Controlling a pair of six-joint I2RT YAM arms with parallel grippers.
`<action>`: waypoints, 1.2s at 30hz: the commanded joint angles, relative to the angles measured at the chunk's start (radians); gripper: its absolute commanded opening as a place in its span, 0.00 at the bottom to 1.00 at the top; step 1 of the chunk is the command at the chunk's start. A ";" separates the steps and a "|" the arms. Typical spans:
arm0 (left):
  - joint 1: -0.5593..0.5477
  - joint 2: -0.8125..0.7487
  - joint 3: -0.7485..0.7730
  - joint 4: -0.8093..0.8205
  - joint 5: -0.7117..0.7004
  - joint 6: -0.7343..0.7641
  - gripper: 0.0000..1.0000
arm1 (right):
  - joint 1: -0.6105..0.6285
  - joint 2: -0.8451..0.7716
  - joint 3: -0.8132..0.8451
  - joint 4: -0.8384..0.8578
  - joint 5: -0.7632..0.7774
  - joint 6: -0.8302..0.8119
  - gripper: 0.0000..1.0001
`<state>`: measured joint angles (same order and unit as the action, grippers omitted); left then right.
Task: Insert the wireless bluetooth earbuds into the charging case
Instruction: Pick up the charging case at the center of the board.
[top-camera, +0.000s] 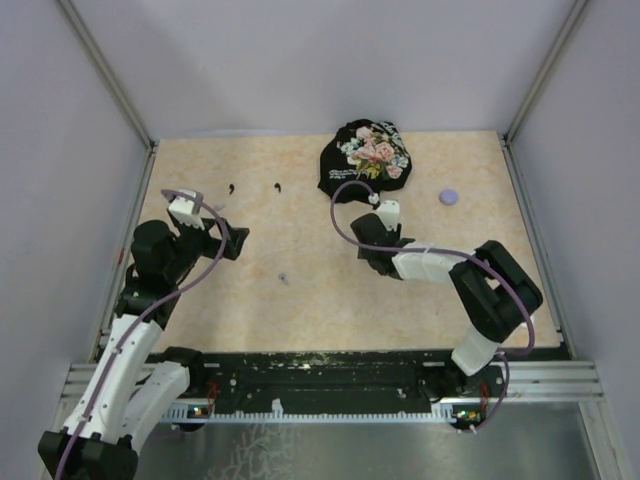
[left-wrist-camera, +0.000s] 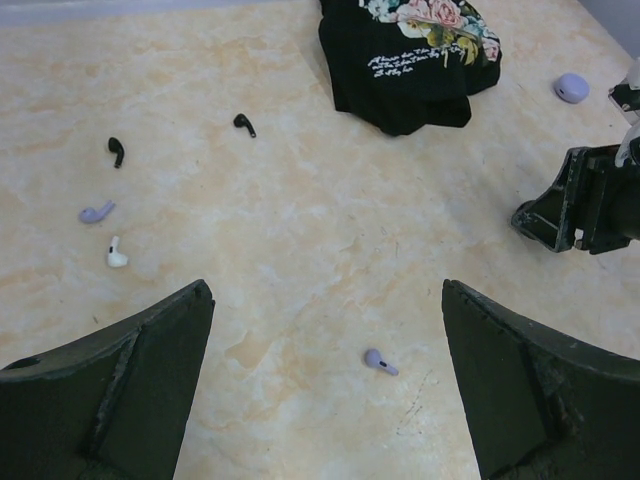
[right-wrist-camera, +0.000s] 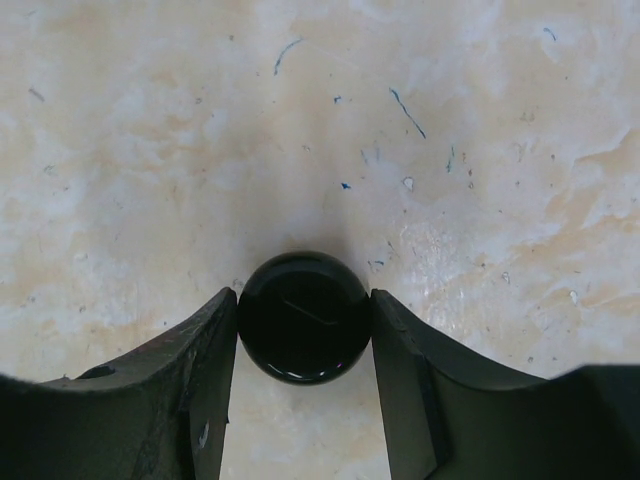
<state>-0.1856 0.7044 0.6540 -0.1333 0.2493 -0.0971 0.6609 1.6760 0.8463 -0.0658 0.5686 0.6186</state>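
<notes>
The right tool (right-wrist-camera: 305, 300) was clamped on the black round charging case (right-wrist-camera: 304, 320), down on the desk (right-wrist-camera: 150, 120). The left tool (left-wrist-camera: 325, 290) was wide apart and held nothing. Seen from above, one black earbud (top-camera: 232, 188) lay at 12 o'clock from the left tool. The second black earbud (top-camera: 276, 187) lay at 1 o'clock. Both were nearer the left arm.

Bright, even light throws soft shadows on the surface (top-camera: 300, 310). The near fingers (right-wrist-camera: 150, 400) blur along the frame's bottom, and the black case (right-wrist-camera: 304, 318) glints faintly.
</notes>
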 joint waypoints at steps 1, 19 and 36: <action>-0.005 0.031 0.056 -0.020 0.078 -0.028 1.00 | 0.009 -0.125 -0.031 0.130 -0.094 -0.206 0.34; -0.012 0.260 0.174 -0.032 0.436 -0.117 1.00 | 0.025 -0.488 -0.166 0.316 -0.453 -0.569 0.29; -0.207 0.441 0.258 0.043 0.477 -0.219 0.98 | 0.133 -0.614 -0.210 0.439 -0.704 -0.842 0.29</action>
<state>-0.3805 1.1278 0.8722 -0.1333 0.7105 -0.2955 0.7792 1.1042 0.6277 0.2966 -0.0643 -0.1562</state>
